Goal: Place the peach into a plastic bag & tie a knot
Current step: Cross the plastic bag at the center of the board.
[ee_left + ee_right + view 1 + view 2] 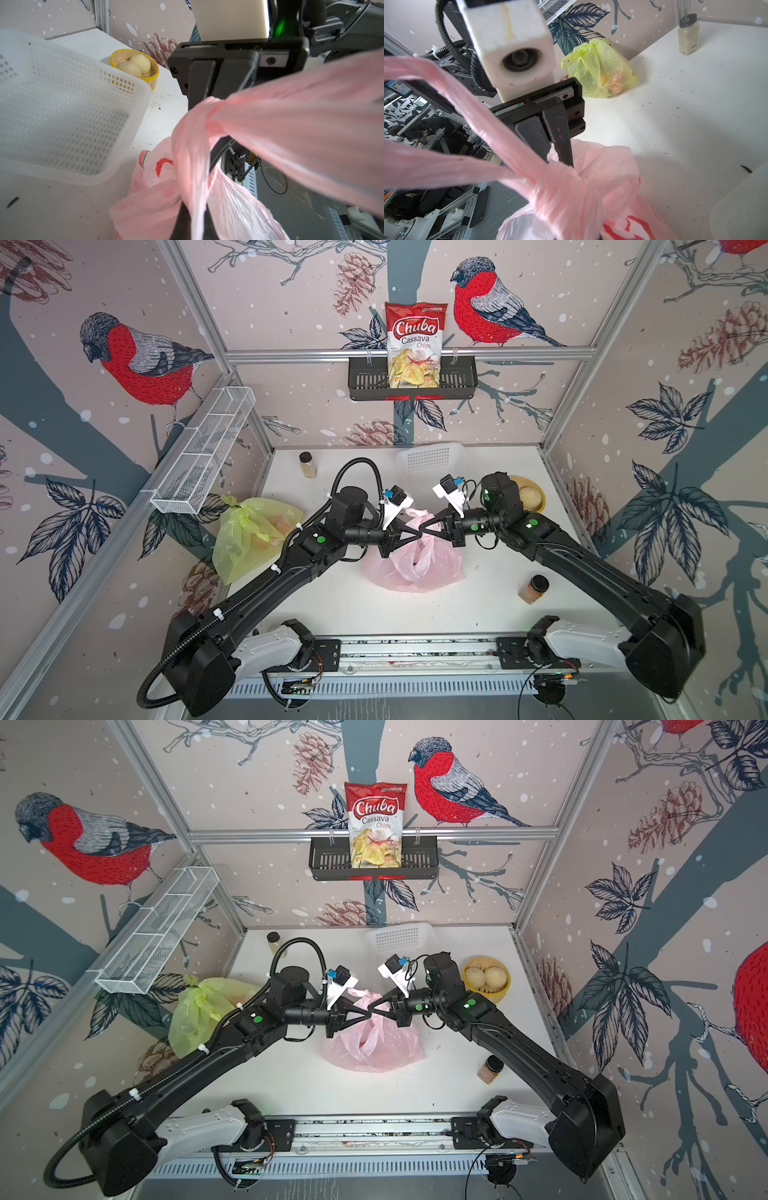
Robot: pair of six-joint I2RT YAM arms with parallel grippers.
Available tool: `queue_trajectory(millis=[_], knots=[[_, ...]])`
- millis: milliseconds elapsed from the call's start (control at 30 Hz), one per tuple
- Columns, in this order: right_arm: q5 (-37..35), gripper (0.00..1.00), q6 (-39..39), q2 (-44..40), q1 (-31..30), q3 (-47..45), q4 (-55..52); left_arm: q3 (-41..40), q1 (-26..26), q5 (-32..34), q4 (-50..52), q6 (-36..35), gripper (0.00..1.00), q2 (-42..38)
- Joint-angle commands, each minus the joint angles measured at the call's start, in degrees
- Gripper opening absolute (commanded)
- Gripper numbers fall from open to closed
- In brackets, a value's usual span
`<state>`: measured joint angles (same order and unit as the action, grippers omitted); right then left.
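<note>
In a top view the left gripper reaches in from 8 o'clock. Its jaws are closed on a scrap of handle from the pink bag (the right wrist view shows plastic nipped between its tips). The bag rests mid-table, its body spreading toward 6 o'clock from the two grippers' tips, which nearly touch above it. I cannot pick out the peach; I take it to be inside the bag. The knot is formed, just under the left gripper's tips.

The right gripper comes in from 4 o'clock, jaws closed too. Taut strands run from the knot toward it, so I judge it holds the other handle, though the pinch itself is hidden. The strands lie along 9 to 3, and neither arm is nearer. Cinching likely means drawing apart, left to 9 and right to 3.
</note>
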<state>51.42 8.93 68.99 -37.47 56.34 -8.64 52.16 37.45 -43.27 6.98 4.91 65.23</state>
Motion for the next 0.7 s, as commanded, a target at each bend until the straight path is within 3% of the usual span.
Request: queue_trajectory(millis=[0, 33, 100, 400, 667], knots=[[1.8, 0.0, -0.3, -0.7, 0.2, 0.2, 0.6, 0.3, 0.3, 0.6, 0.9, -0.8, 0.25, 0.0], [1.8, 0.0, -0.2, -0.8, 0.1, 0.3, 0.5, 0.5, 0.4, 0.9, 1.2, -0.8, 0.34, 0.1], [1.6, 0.0, -0.4, -0.9, 0.1, 0.5, 0.1, 0.8, 0.4, 1.3, 1.8, -1.0, 0.4, 0.1], [2.8, 0.0, -0.4, -1.4, 0.1, 1.1, -0.2, 2.1, 0.8, 7.6, 7.2, -3.2, 0.41, -2.4], [4.0, 0.0, -0.3, -0.6, -1.6, 2.1, 0.2, 2.7, 2.5, 10.9, 5.7, -4.1, 0.41, -1.1]])
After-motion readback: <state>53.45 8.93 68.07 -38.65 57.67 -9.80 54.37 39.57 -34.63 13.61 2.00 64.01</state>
